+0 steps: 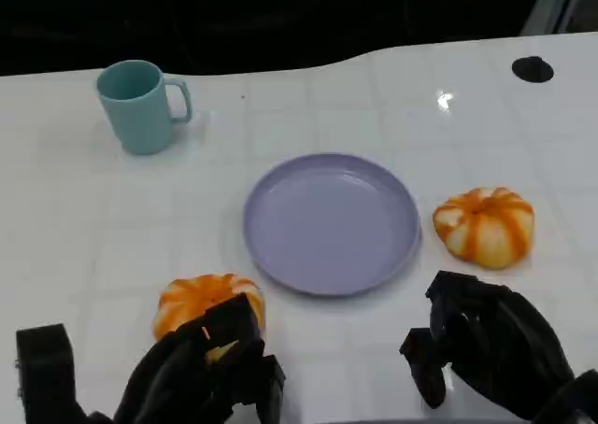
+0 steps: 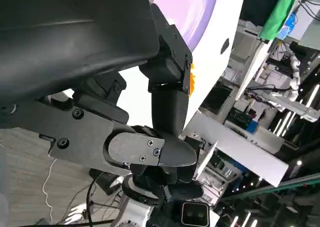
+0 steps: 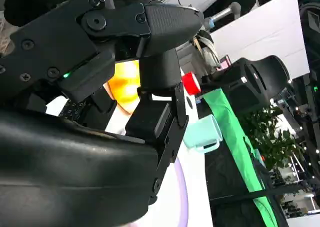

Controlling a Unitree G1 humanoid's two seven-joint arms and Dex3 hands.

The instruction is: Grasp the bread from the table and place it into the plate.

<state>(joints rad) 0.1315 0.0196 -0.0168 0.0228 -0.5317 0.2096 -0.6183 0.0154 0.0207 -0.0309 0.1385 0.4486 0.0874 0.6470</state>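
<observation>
The left hand (image 1: 210, 363) curls over an orange bread roll (image 1: 201, 298) without clearly gripping it; whether it holds is unclear. The right hand (image 1: 486, 349) hangs empty, fingers loosely curled, near a second roll (image 1: 484, 224). A shallow grasp could let the roll slip short of the purple plate (image 1: 332, 223).

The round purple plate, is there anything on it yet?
Empty. The round purple plate shows only bare surface; both orange striped buns sit beside it.

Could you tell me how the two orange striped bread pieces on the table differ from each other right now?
The near bread lies to the left of the purple plate, while the far bread lies to the plate's right. The near bread is partly covered by the left hand; the far bread sits uncovered, apart from the right hand. The near bread looks more evenly orange; the far bread shows broader pale stripes. Both are round, ribbed and outside the plate.
</observation>
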